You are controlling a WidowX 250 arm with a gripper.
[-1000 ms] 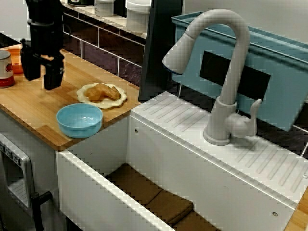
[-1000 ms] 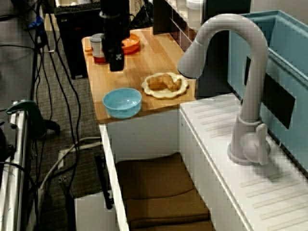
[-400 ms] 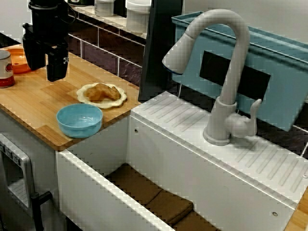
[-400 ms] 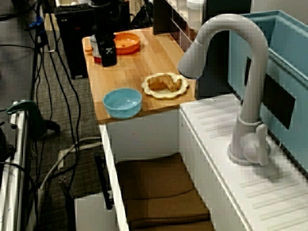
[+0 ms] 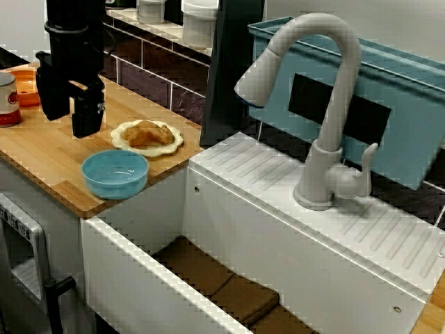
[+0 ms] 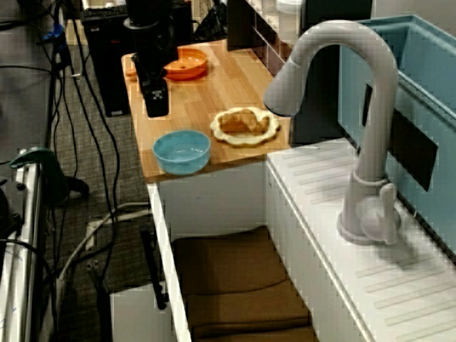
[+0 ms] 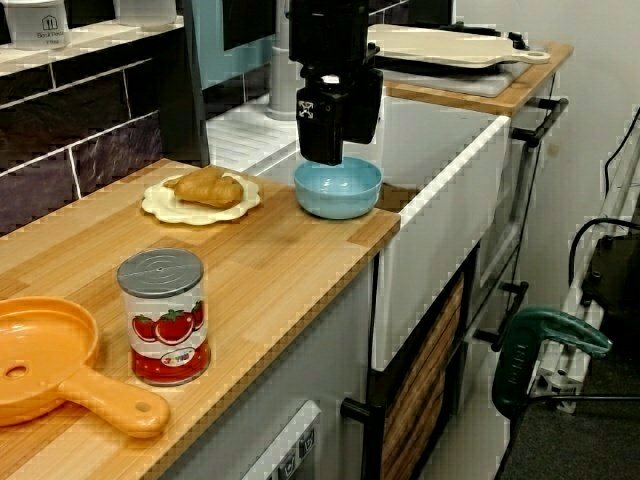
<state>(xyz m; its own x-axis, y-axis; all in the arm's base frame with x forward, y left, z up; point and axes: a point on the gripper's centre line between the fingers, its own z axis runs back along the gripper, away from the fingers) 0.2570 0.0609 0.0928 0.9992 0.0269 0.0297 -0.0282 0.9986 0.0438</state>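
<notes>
here's the black end effector (image 5: pixel 69 125), hanging over the wooden desk (image 5: pixel 42 156) with its two fingers (image 5: pixel 87 115) pointing straight down and spread apart, bare wood showing in the gap and nothing gripped

in the view across the sink it sits just left of the cream plate (image 5: pixel 167 149) and behind the blue bowl (image 5: pixel 115 174), touching neither

the higher view along the sink puts the end effector (image 6: pixel 157 112) over open wood between the orange pan (image 6: pixel 187 64) and the blue bowl (image 6: pixel 182 151), though from there the fingers merge into one dark block

from the desk's end, the end effector (image 7: pixel 322 160) lines up right in front of the blue bowl (image 7: pixel 338 187), its tips overlapping the bowl's far rim on screen

the bowl is upright and looks empty, close to the desk's front edge near the corner by the white sink (image 5: pixel 139 278)

beside it, nearer the tiled wall, the scalloped plate (image 7: pixel 160 207) carries a golden pastry (image 7: pixel 208 186); bowl and plate are close but apart

further back along the desk stands a tomato can (image 7: pixel 161 316), upright, with the orange pan (image 7: pixel 45 370) just beyond it, handle pointing toward the front edge

off to the sink side, the grey faucet (image 5: pixel 327 104) arches over the basin, and brown mats (image 5: pixel 222 285) lie on the basin floor
</notes>
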